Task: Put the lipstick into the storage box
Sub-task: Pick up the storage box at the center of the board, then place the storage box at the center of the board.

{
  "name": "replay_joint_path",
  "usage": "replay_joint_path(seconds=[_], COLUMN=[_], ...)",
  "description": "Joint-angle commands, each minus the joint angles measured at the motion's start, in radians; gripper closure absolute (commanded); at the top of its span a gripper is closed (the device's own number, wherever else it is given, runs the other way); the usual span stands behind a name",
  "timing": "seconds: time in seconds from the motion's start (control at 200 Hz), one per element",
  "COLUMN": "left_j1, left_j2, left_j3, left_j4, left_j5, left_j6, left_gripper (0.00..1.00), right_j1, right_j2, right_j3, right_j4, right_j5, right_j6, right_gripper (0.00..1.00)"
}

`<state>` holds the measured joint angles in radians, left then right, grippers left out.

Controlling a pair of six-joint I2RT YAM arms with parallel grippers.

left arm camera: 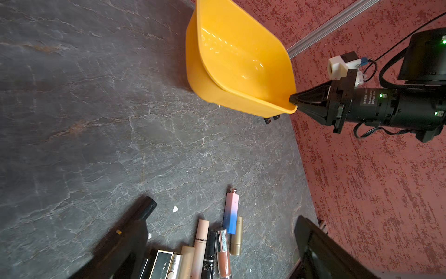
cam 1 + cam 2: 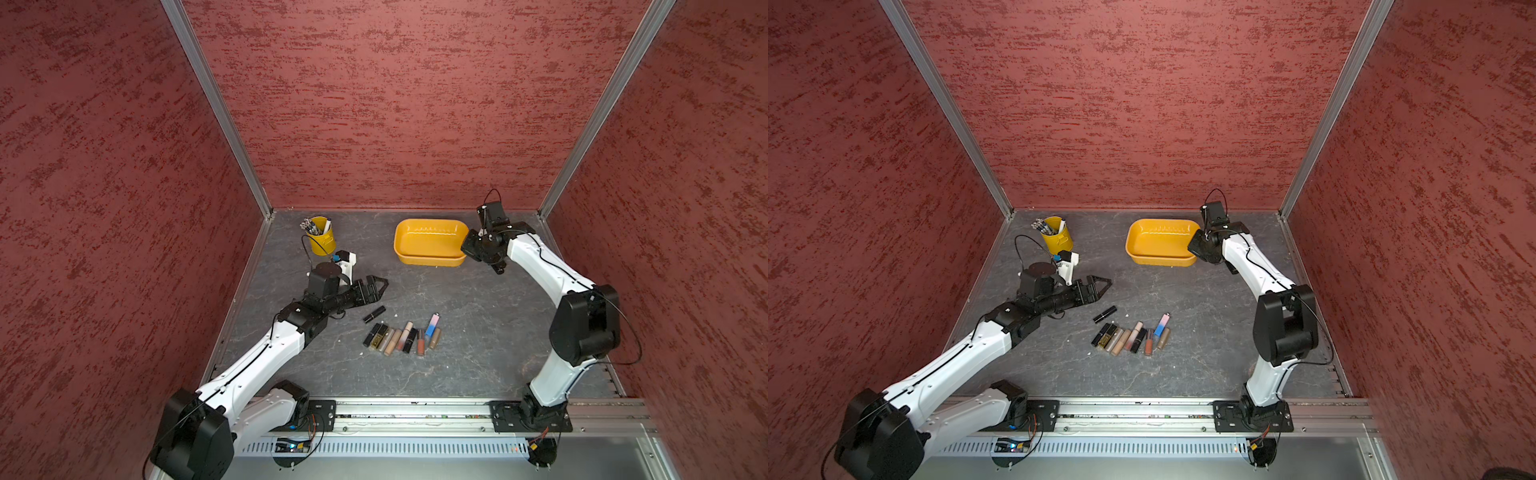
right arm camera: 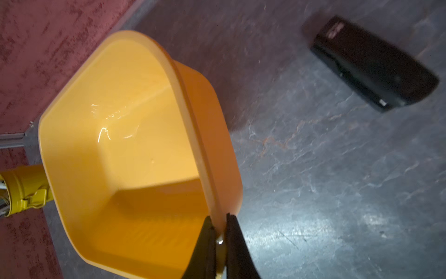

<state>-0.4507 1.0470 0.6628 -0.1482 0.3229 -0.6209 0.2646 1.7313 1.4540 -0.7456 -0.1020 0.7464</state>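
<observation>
Looking at the right wrist view, you can see the right gripper (image 3: pixel 219 218) clenched on the rim of the storage box (image 3: pixel 217 145), 1 finger inside the wall and 1 outside, at a corner of the box's right end. In both top views the storage box (image 2: pixel 428 259) (image 2: pixel 1160 259) sits at the back of the table (image 2: pixel 478 332), right of centre, open side up. You cannot tell from these views whether the pinched end is lifted off the surface.

Your left gripper (image 2: pixel 380 289) is released, its jaws spread wide, and it hovers well above the table left of centre with nothing between its fingers (image 1: pixel 125 239). Just in front of it lies 1 black lipstick (image 2: pixel 374 314) (image 2: pixel 1104 314), flat on the table and apart from the rest. Nearer the front edge, the row of lipsticks (image 2: pixel 401 338) lies side by side, most of them touching, with a pink-and-blue tube (image 2: pixel 432 325) at its right end. Every lipstick you can see is on the table, well apart from the box.

A yellow pen bucket (image 2: pixel 321 241) stands upright at the back left, behind the left gripper.
</observation>
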Motion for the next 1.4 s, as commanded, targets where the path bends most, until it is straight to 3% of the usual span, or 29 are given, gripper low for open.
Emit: replay_joint_path(seconds=[0.0,0.266,0.546,1.393], left_j1=[-0.015,-0.022,-0.025,-0.025], left_j2=[-0.020,-0.071,-0.094,-0.088], left_j3=[-0.024,-0.042,-0.063,-0.073], left_j4=[0.015,-0.012,-0.021,-0.037], left_j5=[-0.039,-0.057,-0.060,-0.063], left_j6=[-0.001,0.003,0.002,0.020], left_gripper=[0.00,0.00,0.00,0.00], right_j1=[0.055,0.176,0.241,0.257], right_j2=[-0.063,-0.170,-0.182,-0.124], right_j3=[-0.068,-0.238,-0.355,-0.448], right_j4=[0.102,0.209,0.307,0.370], right_j5=[-0.027,0.004,-0.008,-0.001], right_j6=[0.077,0.174,0.227,0.204], right_gripper=[1.00,1.00,1.00,1.00])
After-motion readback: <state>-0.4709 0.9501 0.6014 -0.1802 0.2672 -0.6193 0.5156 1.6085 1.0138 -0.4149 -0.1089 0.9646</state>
